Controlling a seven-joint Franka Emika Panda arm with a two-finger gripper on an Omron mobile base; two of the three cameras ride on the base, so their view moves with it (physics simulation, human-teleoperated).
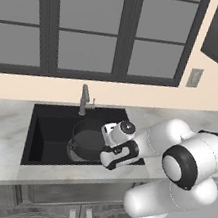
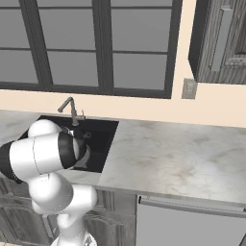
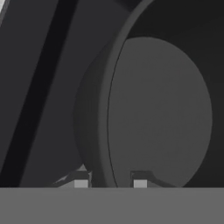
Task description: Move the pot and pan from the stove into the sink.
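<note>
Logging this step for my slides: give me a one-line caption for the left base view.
Gripper at the pot's rim inside the black sink, below the faucet.

Pale veined marble counter [image 2: 168,158] spans lower half of right base view. Dark-framed multi-pane window [image 1: 90,26] fills upper left of left base view. Cream wall band [image 2: 144,108] beneath it. Grey wall outlet plate [image 1: 194,78] upper right; dark wood upper cabinet [image 2: 218,41] at top right. Grey panelled lower cabinet doors [image 1: 53,208] along bottom.
</note>
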